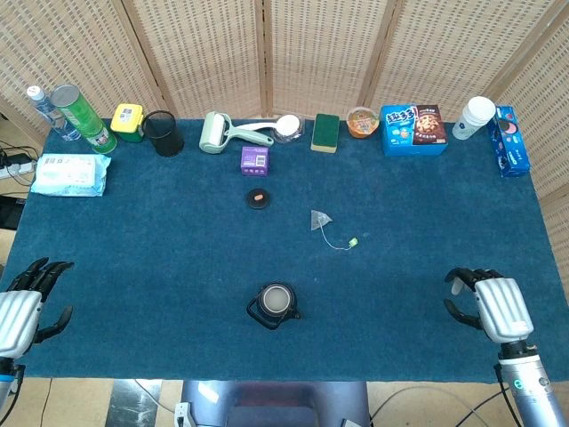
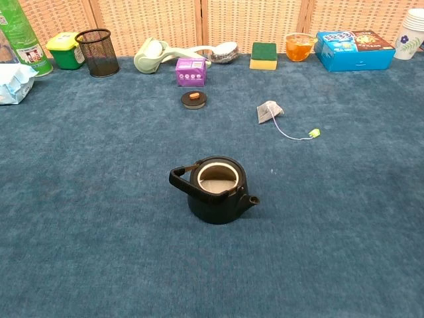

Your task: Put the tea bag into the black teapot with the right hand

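Your right hand [image 1: 493, 307] is open and empty; pinch the light, soft tea bag [image 1: 319, 219] gently at its pouch.

I see neither hand in the chest view. Left hand [image 1: 22, 311] cut by the head view's left edge. White paper cup stack [image 2: 414, 30] clipped at chest view's upper right; blue box print [image 2: 354, 50] unreadable.

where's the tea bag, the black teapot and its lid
tea bag [image 2: 269, 111], chest view, on the pouch
black teapot [image 2: 217, 196], chest view, on its front wall
lid [image 2: 194, 99], chest view, on its top by the knob
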You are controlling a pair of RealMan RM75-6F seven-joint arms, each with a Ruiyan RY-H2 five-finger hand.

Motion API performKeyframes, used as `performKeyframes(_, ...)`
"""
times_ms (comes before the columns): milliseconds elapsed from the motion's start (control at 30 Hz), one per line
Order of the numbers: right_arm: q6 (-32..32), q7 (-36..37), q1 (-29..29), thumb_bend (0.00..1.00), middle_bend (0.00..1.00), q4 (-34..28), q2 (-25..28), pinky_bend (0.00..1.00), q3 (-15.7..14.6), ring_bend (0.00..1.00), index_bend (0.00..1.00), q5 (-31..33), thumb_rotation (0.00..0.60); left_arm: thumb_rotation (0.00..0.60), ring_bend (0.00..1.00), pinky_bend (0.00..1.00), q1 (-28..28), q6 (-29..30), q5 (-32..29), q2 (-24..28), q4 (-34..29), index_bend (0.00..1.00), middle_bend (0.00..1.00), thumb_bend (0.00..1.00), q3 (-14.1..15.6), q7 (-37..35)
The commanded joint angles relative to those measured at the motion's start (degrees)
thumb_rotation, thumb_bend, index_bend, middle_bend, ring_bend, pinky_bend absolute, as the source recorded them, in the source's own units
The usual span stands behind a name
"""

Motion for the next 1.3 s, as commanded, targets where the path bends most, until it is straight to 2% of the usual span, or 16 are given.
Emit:
performKeyframes(33, -0.48, 0.18, 0.2, 0.32, 0.55, 0.04, -0.13, 0.51, 0.06, 0.55, 0.44, 0.2, 0.6, 0.6, 0.08, 0.16, -0.14, -0.37, -0.37, -0.15, 0.16, 0.16, 0.18, 0.45, -0.03, 0.05)
performKeyframes(333, -2.53, 3.09, 2.26, 0.32, 0.55, -0.05, 0.63, 0.53, 0.74, 0.55, 0.44, -0.87, 0.6, 0.6, 0.08, 0.16, -0.41, 0.41, -0.19, 1.43, -1.37, 0.16, 0.18, 0.45, -0.69, 1.54)
performKeyframes(533, -7.79, 5.14, 7.86, 0.32, 0.54, -0.66, 2.15, 0.61, 2.9, 0.61, 0.43, -2.47, 0.6, 0.6, 0.08, 0.16, -1.34, -0.01, -0.21, 3.05, -3.1, 0.16, 0.18, 0.45, -1.46, 2.78)
performKeyframes(633, -11.61, 5.57, 11.26, 0.32, 0.55, -1.04, 2.54, 0.69, 4.0, 0.67, 0.41, -2.66, 0.6, 0.6, 0.08, 0.16, -1.76, -0.1, 0.21, 3.89, -4.15, 0.16, 0.18, 0.45, -1.68, 3.87)
performKeyframes(767, -18.47, 6.6, 16.8, 0.32, 0.66, -0.83, 2.53, 0.87, 5.44, 0.83, 0.39, -2.32, 0.6, 0.6, 0.08, 0.16, -1.98, 0.06, 0.34, 5.02, -5.82, 0.16, 0.18, 0.45, -1.93, 5.05)
performKeyframes(867, -22.23, 6.55, 19.72, 0.32, 0.73, -0.11, 2.01, 0.95, 6.19, 0.93, 0.37, -1.56, 0.6, 0.6, 0.08, 0.16, -2.09, 0.17, 0.11, 5.52, -6.49, 0.16, 0.18, 0.45, -2.18, 5.72)
performKeyframes(933, -28.15, 6.12, 24.29, 0.31, 0.8, 1.83, 0.26, 0.98, 7.5, 0.98, 0.37, -0.07, 0.6, 0.6, 0.08, 0.16, -2.57, -0.25, -0.5, 6.06, -7.18, 0.16, 0.18, 0.45, -2.63, 6.85)
performKeyframes(1000, -30.88, 6.2, 27.0, 0.31, 0.88, 3.89, -1.73, 1.0, 8.53, 1.0, 0.36, 1.34, 0.6, 0.6, 0.08, 0.16, -3.06, -0.96, -1.2, 6.32, -7.72, 0.16, 0.18, 0.45, -2.91, 7.66)
performKeyframes(1100, -33.46, 6.1, 30.07, 0.31, 0.95, 7.52, -4.84, 1.0, 9.49, 1.0, 0.36, 2.91, 0.6, 0.6, 0.08, 0.16, -3.79, -1.97, -2.24, 6.32, -8.07, 0.16, 0.18, 0.45, -3.33, 8.31)
performKeyframes(1200, -36.15, 6.24, 32.77, 0.31, 1.0, 10.89, -7.4, 1.0, 9.81, 1.0, 0.38, 4.12, 0.6, 0.6, 0.08, 0.16, -4.51, -3.0, -3.14, 6.07, -7.98, 0.16, 0.18, 0.45, -3.64, 8.86)
performKeyframes(1300, -38.44, 6.17, 34.95, 0.31, 1.0, 14.01, -9.59, 1.0, 9.6, 1.0, 0.4, 4.93, 0.6, 0.6, 0.08, 0.16, -5.1, -3.8, -3.8, 5.83, -7.79, 0.16, 0.18, 0.45, -3.85, 9.22)
